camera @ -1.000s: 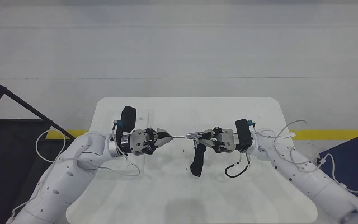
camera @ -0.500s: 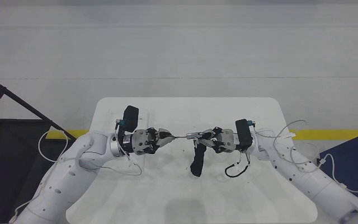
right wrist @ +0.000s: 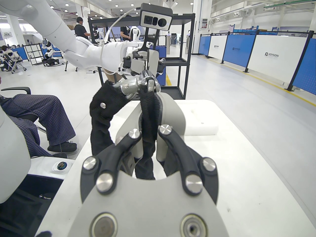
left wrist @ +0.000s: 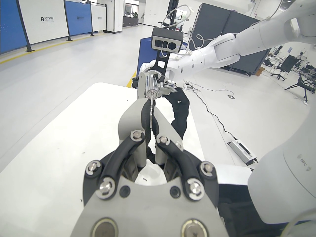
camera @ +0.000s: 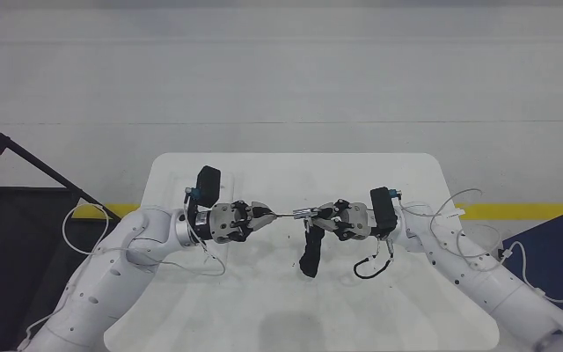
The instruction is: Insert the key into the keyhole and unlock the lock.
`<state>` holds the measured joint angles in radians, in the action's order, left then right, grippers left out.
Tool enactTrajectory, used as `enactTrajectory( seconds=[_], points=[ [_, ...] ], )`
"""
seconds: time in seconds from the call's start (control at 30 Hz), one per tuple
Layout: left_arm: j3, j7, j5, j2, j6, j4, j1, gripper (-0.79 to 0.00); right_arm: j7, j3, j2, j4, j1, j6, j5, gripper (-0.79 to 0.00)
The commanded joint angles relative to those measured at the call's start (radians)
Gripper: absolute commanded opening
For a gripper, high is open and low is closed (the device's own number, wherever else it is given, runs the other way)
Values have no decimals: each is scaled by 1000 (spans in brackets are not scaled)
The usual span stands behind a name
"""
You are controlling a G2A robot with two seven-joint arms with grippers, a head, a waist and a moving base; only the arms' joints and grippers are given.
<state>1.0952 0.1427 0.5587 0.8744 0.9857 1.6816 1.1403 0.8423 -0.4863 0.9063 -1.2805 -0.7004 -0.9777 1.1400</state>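
We see the left gripper (camera: 262, 214) and the right gripper (camera: 321, 214) facing each other above the middle of the white counter (camera: 352, 176), with the task's things held in the air between them. In the left wrist view, the left gripper (left wrist: 148, 114) has its fingers (left wrist: 128, 122) pressed together on the flat bow of the key (left wrist: 150, 104), pinching it edge-on so the thin metal blade points straight at the lock (left wrist: 151, 87). The blade's tip meets the keyhole (left wrist: 152, 96) in the round chrome end face; we cannot tell whether it merely touches the slot or has gone a little way in, but most of the blade is bare between the fingers and the cylinder. In the top view the key (camera: 281, 215) reads as a fine line bridging the gap to the lock (camera: 303, 212). The right gripper (right wrist: 148, 92) has its fingers (right wrist: 172, 114) closed on the black fabric sleeve right beside the chrome body of the lock (right wrist: 130, 86), holding it level, while the lock's black fabric-sleeved cable (right wrist: 103, 109) droops from it in the air above the counter. We judge that both pickups and the lining-up are done and insertion is at its very start. What remains, as we read it, is to push the blade fully home and turn the key so the lock releases; nothing shows the cable end freed yet.
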Motion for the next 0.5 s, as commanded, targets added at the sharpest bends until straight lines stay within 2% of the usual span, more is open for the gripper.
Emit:
enactTrajectory(
  seconds=[0.0, 0.23, 0.47],
  points=[
    [0, -1, 0, 2, -1, 1, -1, -785, 0, 0, 0, 0, 0, 0, 0, -785],
    [-12, -13, 15, 13, -17, 16, -2, -785, 0, 0, 0, 0, 0, 0, 0, -785],
    [-25, -42, 99, 28, -61, 32, 1, -785, 0, 0, 0, 0, 0, 0, 0, -785]
  ],
)
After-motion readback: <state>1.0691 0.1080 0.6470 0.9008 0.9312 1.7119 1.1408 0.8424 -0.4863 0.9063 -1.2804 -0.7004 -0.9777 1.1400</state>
